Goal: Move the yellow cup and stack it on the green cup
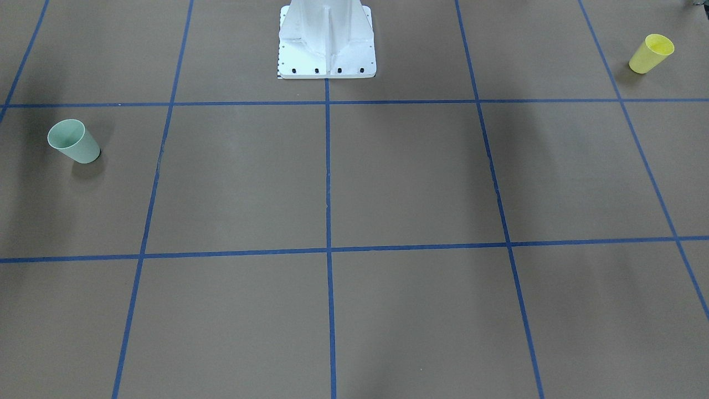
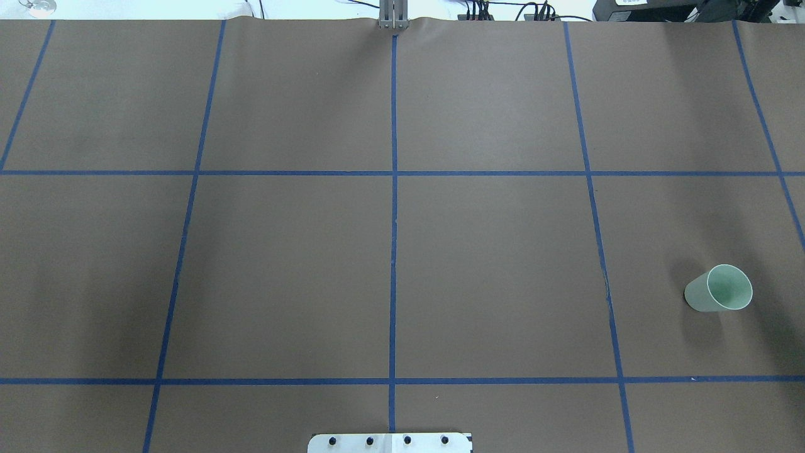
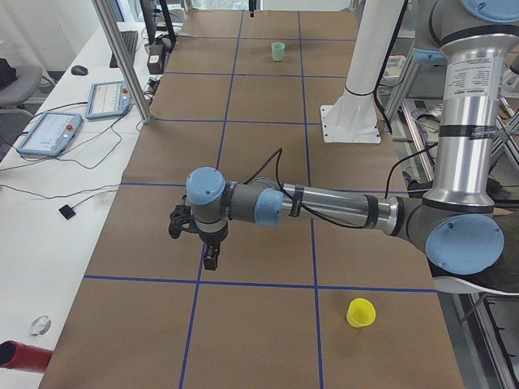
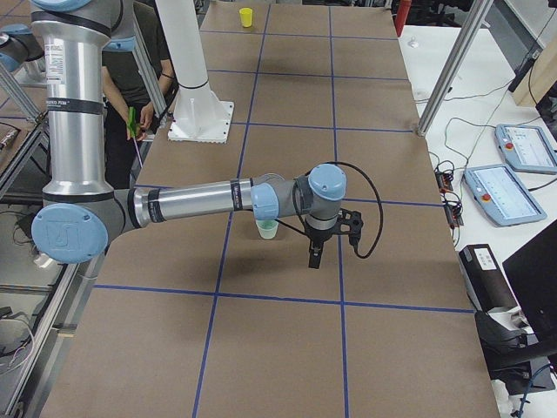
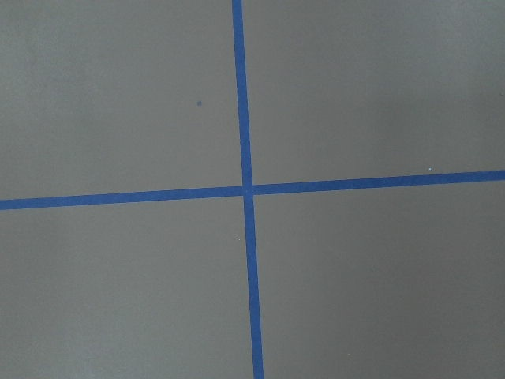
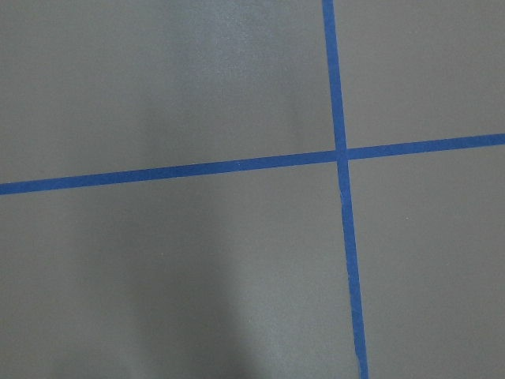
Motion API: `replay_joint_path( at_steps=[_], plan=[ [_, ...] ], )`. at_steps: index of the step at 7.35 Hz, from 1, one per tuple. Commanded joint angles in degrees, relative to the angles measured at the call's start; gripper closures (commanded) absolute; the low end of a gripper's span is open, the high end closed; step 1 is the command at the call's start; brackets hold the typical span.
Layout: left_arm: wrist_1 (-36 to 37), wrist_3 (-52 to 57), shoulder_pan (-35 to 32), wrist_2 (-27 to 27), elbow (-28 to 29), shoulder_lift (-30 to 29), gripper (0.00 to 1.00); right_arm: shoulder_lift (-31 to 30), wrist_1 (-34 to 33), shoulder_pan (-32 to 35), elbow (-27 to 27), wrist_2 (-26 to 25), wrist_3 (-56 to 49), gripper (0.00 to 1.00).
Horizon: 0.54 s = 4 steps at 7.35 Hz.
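Left gripper (image 3: 197, 235) hung nearest the left camera, right gripper (image 4: 331, 235) likewise opposite; the jaws of both can't be judged. Yellow cup (image 1: 651, 53) and green cup (image 1: 73, 141) stood upright, far apart, probably demanding a handover.

Only white robot base (image 1: 327, 44) stands between far-apart cups.

I can't judge either gripper's jaws, and my right arm (image 4: 200, 202) partly hides the green cup (image 4: 267, 230).
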Motion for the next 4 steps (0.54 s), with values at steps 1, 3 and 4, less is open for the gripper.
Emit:
replay_joint_path(
  at_steps=[1, 3, 4],
  plan=[
    [-0.1, -0.2, 0.0, -0.1, -0.5, 0.0, 0.0, -0.1, 0.4, 0.0, 0.0, 0.1, 0.2, 0.0],
    [-0.4, -0.3, -0.1, 0.0, -0.2, 0.1, 0.0, -0.1, 0.6, 0.0, 0.0, 0.1, 0.5, 0.0],
    [-0.5, -0.6, 0.0, 0.0, -0.4, 0.7, 0.0, 0.1, 0.7, 0.0, 0.1, 0.2, 0.6, 0.0]
  ],
)
